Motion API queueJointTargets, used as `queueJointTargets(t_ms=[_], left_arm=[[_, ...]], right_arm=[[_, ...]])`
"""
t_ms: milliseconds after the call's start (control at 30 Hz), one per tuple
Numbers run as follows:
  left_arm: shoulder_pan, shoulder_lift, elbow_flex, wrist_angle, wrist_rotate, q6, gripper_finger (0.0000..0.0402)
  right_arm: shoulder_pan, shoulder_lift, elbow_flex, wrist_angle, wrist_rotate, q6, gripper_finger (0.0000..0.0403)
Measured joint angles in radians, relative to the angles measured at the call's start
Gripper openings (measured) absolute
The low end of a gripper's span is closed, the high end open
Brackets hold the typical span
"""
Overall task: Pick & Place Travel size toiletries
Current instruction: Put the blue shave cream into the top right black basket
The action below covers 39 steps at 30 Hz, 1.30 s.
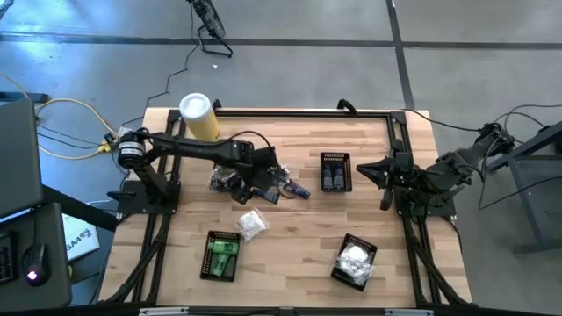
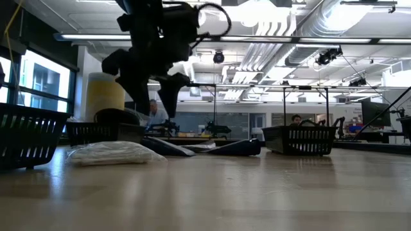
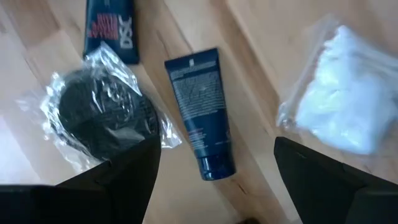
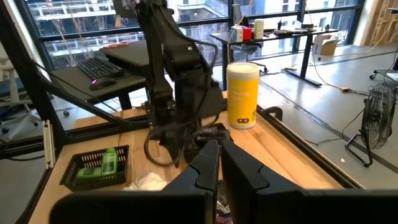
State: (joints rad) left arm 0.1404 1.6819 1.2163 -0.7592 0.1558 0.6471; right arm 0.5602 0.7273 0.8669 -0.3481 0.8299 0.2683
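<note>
My left gripper (image 3: 214, 152) is open and hovers above a cluster of toiletries at the table's middle (image 1: 268, 182). A dark blue tube (image 3: 200, 112) lies flat on the wood between its two fingers, untouched. Beside it lie a second dark tube (image 3: 111, 28), a silvery-clear packet with dark contents (image 3: 99, 112) and a white packet (image 3: 348, 106). In the low view the gripper (image 2: 154, 106) hangs above the table with its fingers pointing down. My right gripper (image 4: 217, 165) is shut and waits at the table's right edge (image 1: 386, 178).
Three black mesh baskets stand on the table: one with green bottles (image 1: 221, 255), one with white packets (image 1: 356, 262), one with dark blue bottles (image 1: 335, 172). A yellow canister with a white lid (image 1: 199, 117) stands at the far left. Bare wood shows near the front edge.
</note>
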Motion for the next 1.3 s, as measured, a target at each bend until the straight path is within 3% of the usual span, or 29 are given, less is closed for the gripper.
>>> queueJointTargets(t_ms=[433, 1300], left_arm=[[-0.01, 0.091, 0.0, -0.006, -0.035, -0.151, 0.0305], [-0.01, 0.186, 0.0, 0.001, -0.064, -0.218, 0.0305]], right_arm=[[0.0, 0.0, 0.0, -0.002, 0.001, -0.003, 0.0011], [0.0, 0.0, 0.0, -0.042, 0.001, 0.025, 0.0011]])
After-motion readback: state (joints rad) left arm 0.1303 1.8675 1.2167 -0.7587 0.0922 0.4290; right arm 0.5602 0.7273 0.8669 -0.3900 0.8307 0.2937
